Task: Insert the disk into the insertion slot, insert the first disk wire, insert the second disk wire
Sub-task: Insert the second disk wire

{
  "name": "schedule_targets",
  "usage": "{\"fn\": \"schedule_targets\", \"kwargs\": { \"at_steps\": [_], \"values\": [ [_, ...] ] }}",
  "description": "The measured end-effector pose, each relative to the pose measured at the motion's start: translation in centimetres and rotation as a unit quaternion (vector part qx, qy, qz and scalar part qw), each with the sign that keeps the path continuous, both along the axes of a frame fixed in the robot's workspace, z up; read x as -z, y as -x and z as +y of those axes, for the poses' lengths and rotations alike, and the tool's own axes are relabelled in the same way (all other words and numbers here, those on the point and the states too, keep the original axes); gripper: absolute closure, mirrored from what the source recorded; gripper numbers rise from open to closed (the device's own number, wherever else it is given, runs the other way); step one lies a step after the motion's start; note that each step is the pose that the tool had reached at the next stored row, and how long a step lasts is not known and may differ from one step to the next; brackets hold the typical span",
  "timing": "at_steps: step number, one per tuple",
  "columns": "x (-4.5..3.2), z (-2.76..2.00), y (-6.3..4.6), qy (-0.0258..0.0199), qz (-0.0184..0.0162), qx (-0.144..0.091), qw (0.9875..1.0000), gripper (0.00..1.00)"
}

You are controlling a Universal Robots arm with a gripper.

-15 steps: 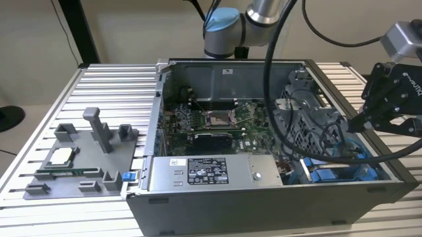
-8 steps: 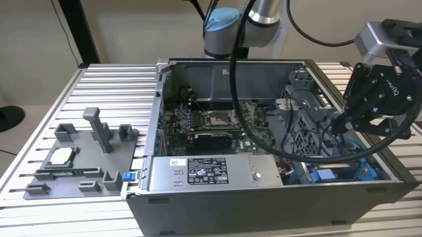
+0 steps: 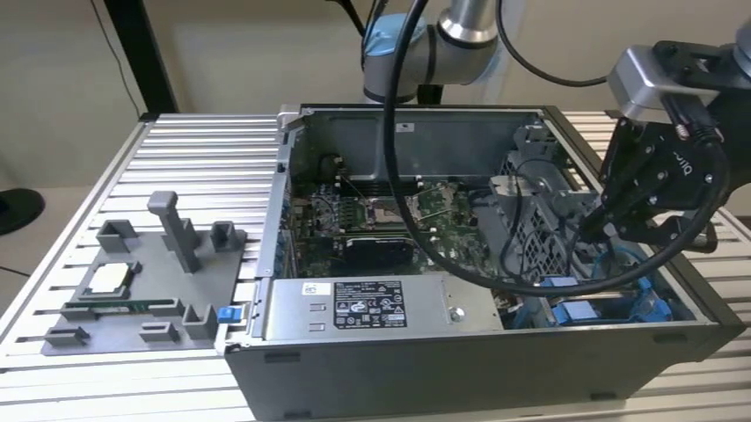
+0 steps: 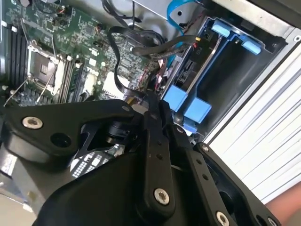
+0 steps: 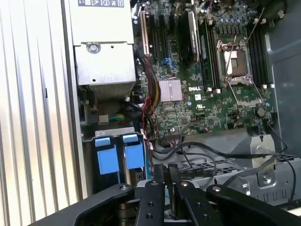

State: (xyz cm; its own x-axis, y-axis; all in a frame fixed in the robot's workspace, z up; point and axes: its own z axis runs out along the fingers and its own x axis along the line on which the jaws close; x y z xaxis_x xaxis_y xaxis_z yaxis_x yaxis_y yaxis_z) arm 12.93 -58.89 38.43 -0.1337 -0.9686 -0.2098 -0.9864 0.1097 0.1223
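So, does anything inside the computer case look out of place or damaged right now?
Nothing looks damaged. The only untidy thing is the loose black cables draped over the motherboard, not plugged where I can see. The gripper hangs by the blue latch tabs of the insertion slot.

In the exterior view the gripper [image 3: 590,230] tips are visible over the computer case [image 3: 470,369]. The power-supply box [image 5: 101,42] is cut off by the first wrist view's edge. The label print [image 3: 368,303] is too small to tell.
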Motion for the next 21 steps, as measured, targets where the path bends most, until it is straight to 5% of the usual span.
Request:
{"fn": "schedule_targets", "kwargs": {
  "at_steps": [7, 16, 21],
  "values": [
    [0.07, 0.00, 0.17, 0.0104, -0.0095, -0.015, 0.9998, 1.00],
    [0.35, 0.00, 0.61, 0.0187, -0.0124, -0.032, 0.9992, 1.00],
    [0.47, 0.00, 0.74, 0.0252, -0.0309, -0.041, 0.9984, 1.00]
  ]
}}
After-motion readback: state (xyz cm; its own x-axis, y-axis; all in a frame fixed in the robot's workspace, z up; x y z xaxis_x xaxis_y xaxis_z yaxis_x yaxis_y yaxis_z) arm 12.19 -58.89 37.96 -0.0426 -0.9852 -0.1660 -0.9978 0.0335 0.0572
